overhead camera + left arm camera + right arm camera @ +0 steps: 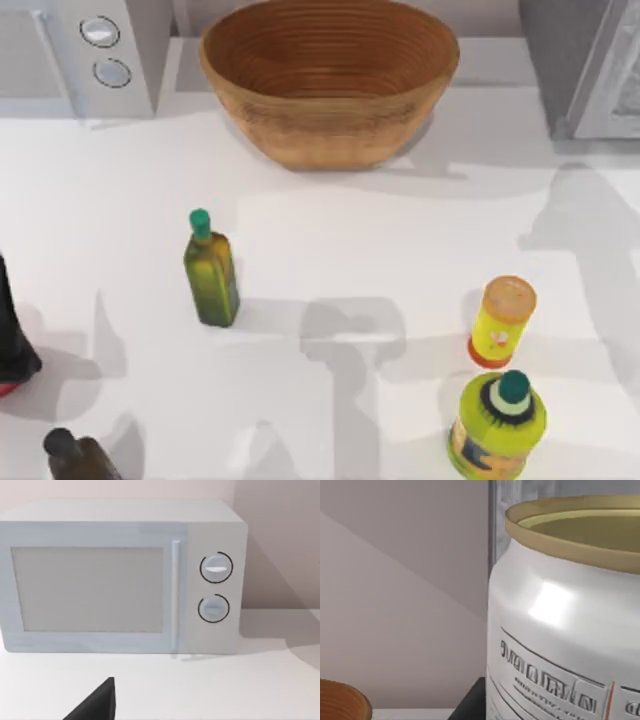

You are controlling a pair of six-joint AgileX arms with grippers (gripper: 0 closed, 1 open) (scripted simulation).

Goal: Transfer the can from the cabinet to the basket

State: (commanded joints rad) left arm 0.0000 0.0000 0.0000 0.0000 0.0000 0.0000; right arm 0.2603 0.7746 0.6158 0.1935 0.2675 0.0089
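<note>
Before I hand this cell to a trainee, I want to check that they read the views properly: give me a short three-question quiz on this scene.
1. True or false: the round tan woven basket has a bottle inside it.
2. Which item stands nearest the yellow tube with the orange lid? A) green square glass bottle B) yellow-green jar with the dark green cap C) white microwave with two round knobs
3. Fill in: the right wrist view is close up against a silver-white metal ____.

Key: 1 false; 2 B; 3 can.
</note>
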